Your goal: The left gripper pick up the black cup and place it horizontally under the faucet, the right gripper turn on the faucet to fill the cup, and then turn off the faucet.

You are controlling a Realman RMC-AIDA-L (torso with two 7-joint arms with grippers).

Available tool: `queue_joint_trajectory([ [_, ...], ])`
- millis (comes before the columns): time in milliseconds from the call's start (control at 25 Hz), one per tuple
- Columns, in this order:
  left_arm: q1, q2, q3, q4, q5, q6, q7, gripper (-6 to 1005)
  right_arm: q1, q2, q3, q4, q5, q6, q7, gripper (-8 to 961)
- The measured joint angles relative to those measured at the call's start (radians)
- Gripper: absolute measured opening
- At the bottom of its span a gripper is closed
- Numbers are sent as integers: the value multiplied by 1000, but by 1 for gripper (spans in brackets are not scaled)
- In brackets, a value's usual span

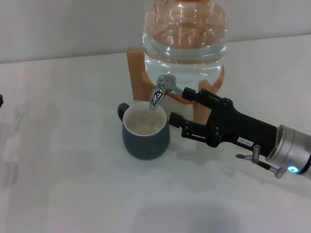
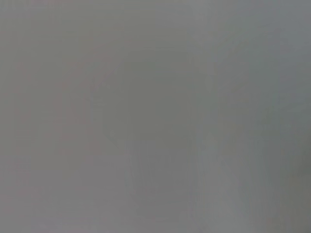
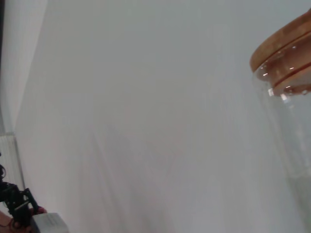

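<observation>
One black cup (image 1: 145, 132) stands upright on the bench (image 1: 73, 184) under the faucet (image 1: 161, 91); glazed, slippery, heavier once filled (handle at the back-left). Right hand (image 1: 179, 106), fingers apart, reaches the lever; left hand unseen.

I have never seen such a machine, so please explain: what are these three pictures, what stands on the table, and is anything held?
It is a two-armed robot. The head view looks down on a white table. A black cup stands upright under the faucet of a clear water jar on a wooden stand. The right gripper is open, one finger beside the faucet, one near the cup; it holds nothing. The left wrist view shows only plain grey, and the left gripper is not visible. The right wrist view shows the jar's wooden lid and a wall.
</observation>
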Motion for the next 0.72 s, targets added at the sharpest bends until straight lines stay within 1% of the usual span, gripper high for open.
queue_joint_trajectory([
  [720, -2, -2, 0, -11, 0, -12, 0, 863, 38, 0, 4, 41, -39, 20, -7, 854],
])
